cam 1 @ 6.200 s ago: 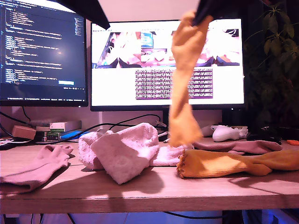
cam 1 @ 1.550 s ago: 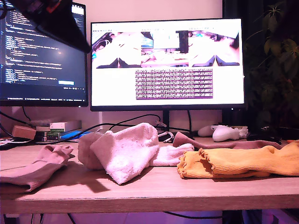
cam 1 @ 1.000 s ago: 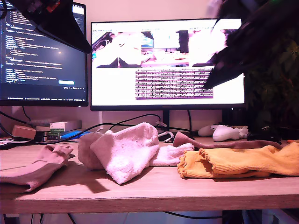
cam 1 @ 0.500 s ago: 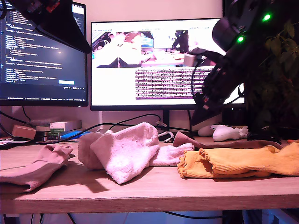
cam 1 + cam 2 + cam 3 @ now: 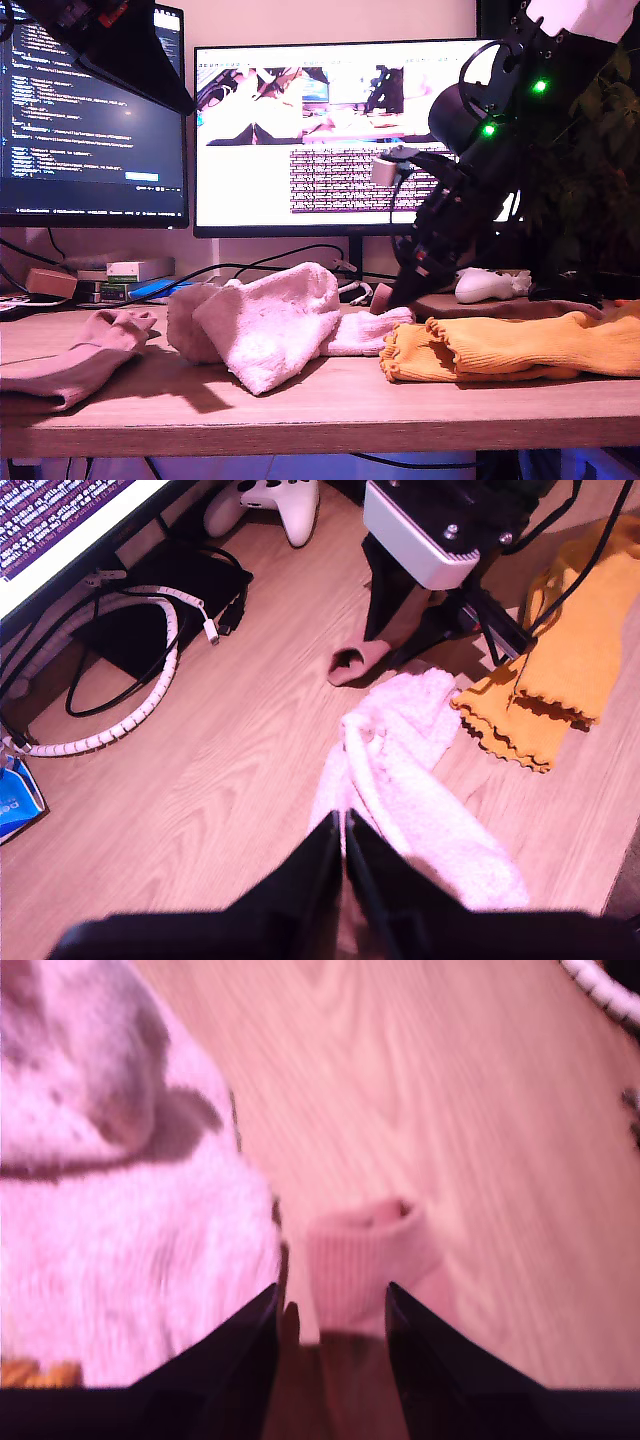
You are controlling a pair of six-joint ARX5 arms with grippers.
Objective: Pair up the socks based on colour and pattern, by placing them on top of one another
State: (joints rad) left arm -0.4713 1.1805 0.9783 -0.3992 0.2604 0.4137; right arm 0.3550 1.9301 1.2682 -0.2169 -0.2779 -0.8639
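Observation:
Two orange-yellow socks (image 5: 500, 350) lie stacked at the exterior view's right, also showing in the first wrist view (image 5: 570, 650). Fluffy white socks (image 5: 270, 325) (image 5: 400, 770) are heaped mid-table. One brown-mauve sock (image 5: 75, 365) lies at the exterior view's left. The other mauve sock (image 5: 505, 306) lies behind the orange pair, its cuff (image 5: 365, 1250) (image 5: 355, 665) between the open fingers of my second gripper (image 5: 330, 1290) (image 5: 398, 292), low over the table. My first gripper (image 5: 345, 825) hangs high, shut on nothing, and appears at the exterior view's top left (image 5: 110, 50).
Two monitors (image 5: 355, 140) stand at the back of the wooden table (image 5: 330, 405). A white game controller (image 5: 485, 285) (image 5: 275, 505) sits behind the mauve sock. Cables and a coiled white cord (image 5: 120, 690) lie near the monitor foot. A plant (image 5: 590, 150) fills the exterior view's right.
My second arm has swung down from the exterior view's upper right to the mauve sock's cuff. Before that, the hanging orange sock was laid on the other orange one. The first arm stays put.

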